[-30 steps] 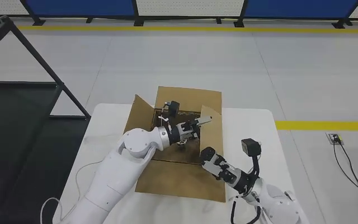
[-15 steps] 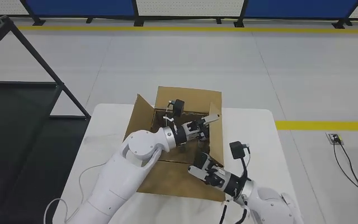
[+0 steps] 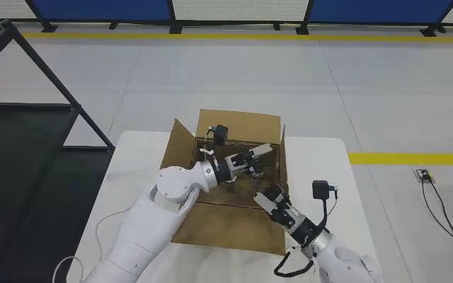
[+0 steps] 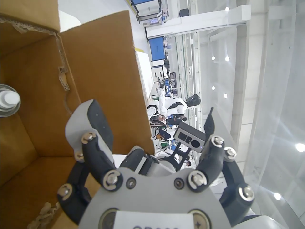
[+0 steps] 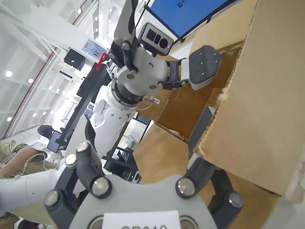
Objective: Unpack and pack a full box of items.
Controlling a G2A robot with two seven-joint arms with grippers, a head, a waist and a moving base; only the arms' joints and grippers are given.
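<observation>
1. Cardboard, brown and corrugated, forms the box [image 3: 237,127], which stands open on the white desk [image 3: 134,163]. Shreds of torn paper cling along its fold lines.
2. The left end effector [image 4: 152,120] hangs over the box's right side with its grey-and-black fingers spread wide. Both fingers are over the box, to the left of the upright right flap [image 4: 102,72]. They grip nothing.
3. One pad [image 5: 205,66] of that end effector is oval, black and dimpled, set in a pale grey shell.
4. The right end effector [image 5: 145,129] sits at the near end of that flap, its fingers wide apart and empty. One finger is partly hidden behind the flap's ragged edge.
5. A round white cap [image 4: 7,101] on a silvery rim sits deep in the box, cut off at the frame's edge. What it belongs to cannot be made out.
6. White labels on both wrist plates carry dark print that is cut off and unreadable.
</observation>
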